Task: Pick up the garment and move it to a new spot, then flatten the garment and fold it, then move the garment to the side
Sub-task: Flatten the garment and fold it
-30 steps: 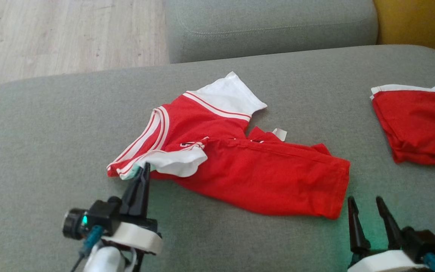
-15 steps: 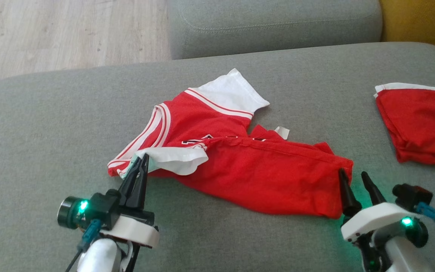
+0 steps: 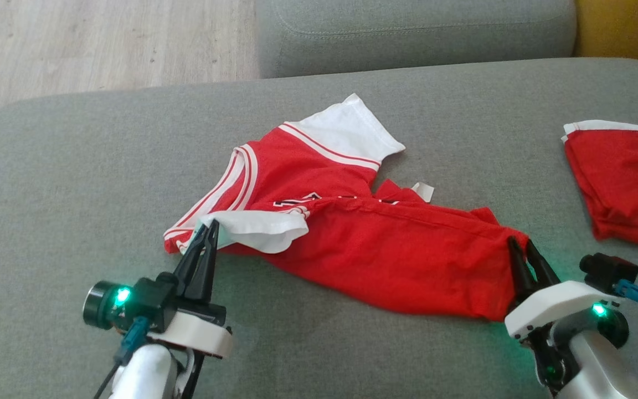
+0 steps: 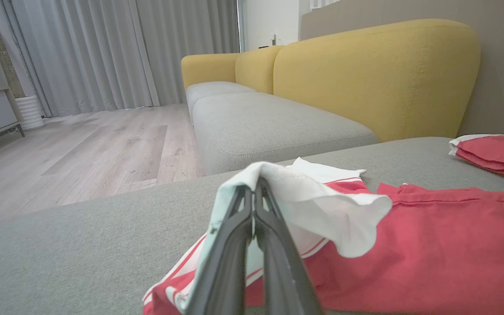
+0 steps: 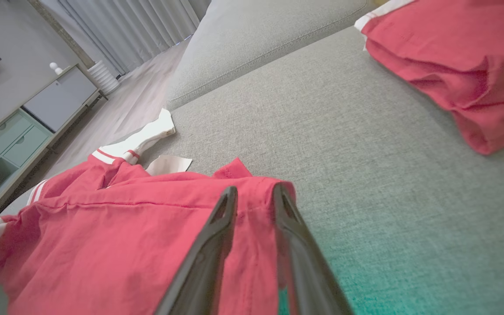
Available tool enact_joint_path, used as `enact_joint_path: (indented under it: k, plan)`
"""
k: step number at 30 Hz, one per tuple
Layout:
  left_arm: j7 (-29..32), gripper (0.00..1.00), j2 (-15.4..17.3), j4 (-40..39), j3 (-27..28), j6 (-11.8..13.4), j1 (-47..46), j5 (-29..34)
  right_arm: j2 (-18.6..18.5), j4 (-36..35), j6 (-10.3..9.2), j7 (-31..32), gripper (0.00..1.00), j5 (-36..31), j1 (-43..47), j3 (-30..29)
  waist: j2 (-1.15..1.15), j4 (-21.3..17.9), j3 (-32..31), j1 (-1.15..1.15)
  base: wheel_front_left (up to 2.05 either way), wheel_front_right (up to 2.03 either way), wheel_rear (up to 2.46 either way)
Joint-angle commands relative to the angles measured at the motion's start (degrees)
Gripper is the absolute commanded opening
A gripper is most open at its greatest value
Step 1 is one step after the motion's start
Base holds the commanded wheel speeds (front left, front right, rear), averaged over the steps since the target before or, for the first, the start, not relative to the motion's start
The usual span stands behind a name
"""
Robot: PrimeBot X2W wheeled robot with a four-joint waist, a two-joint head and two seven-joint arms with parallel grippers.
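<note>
The garment, a red shirt with white sleeves and striped trim, lies crumpled on the grey sofa cushion. My left gripper is shut on the near white sleeve; in the left wrist view that sleeve drapes over the closed fingertips of the left gripper. My right gripper is at the garment's right hem corner. In the right wrist view its fingers stand narrowed but still apart, astride the red hem.
A second red garment, folded, lies at the cushion's right edge. Another grey cushion sits behind, with a yellow backrest to the right. Wooden floor lies beyond the far left edge.
My right gripper has come up from the near edge to the garment's right hem corner and its jaws have narrowed around it. The left gripper keeps its hold on the sleeve.
</note>
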Motion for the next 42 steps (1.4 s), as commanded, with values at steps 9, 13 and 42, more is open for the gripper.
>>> enact_joint_path:
  k: [9,13,42]
  plan:
    - [-0.30,0.00,0.81,-2.56,3.92,0.09,-3.16,0.77,-2.14,-0.71,0.37,-2.35,0.00,2.37,-2.75,2.76,0.00,-0.39,-0.49,0.00,0.00,0.00,0.00]
    - [-0.30,0.00,1.12,-4.90,4.88,-0.23,-3.81,-0.06,-3.77,-3.91,0.37,-3.34,0.00,2.67,-3.07,3.11,0.00,-0.86,-0.95,0.00,0.00,0.00,0.00]
    - [8.98,0.00,13.93,-8.86,-3.83,-1.58,-49.32,-18.67,-22.03,-32.76,0.37,13.90,0.00,-1.92,-30.70,-7.52,0.00,1.26,1.60,0.00,0.00,0.00,0.00]
